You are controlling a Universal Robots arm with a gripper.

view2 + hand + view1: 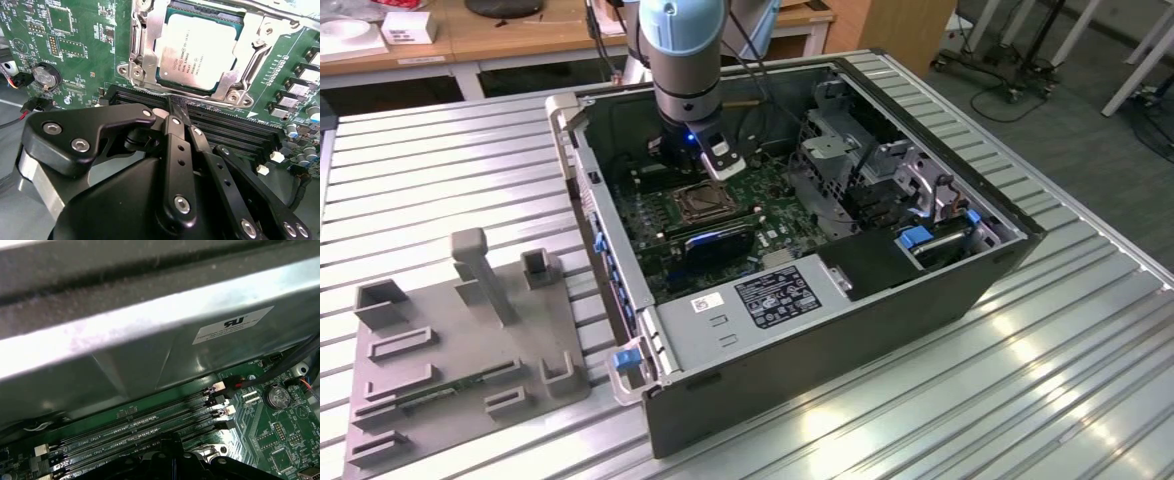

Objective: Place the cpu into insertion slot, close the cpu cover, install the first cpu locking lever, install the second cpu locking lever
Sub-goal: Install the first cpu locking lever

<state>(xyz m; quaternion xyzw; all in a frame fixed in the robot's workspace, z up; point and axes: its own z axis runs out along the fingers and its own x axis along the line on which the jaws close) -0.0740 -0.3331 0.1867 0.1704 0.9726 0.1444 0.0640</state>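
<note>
- The cpu lies flat in the insertion slot, silvery top up, inside the open computer case on the bench.
- The cpu cover looks lowered. Its metal frame rests on the chip's edges, and the chip's top shows through the cut-out.
- Placing the chip and closing the cover therefore appear done, and I judge the locking-lever work to be the step in hand. I cannot tell whether either lever is hooked.
- The claw has its fingers brought together with nothing between them, as far as the second wrist view shows.
- Its tips hang over the memory slots, just beside the near edge of the insertion slot and apart from the cpu. Whether they touch the cover or a lever cannot be made out.
- In the exterior view the insertion slot sits at about 6 o'clock of the claw, close by. A grey fixture tray rests on the bench at about 8 o'clock of the case, close beside it.
- In my judgement, a lever move calls for the joined tips to act as a pusher. They would press the thin wire down and sideways under its hook, keeping clear of the memory slots and the small parts on the motherboard.
</note>
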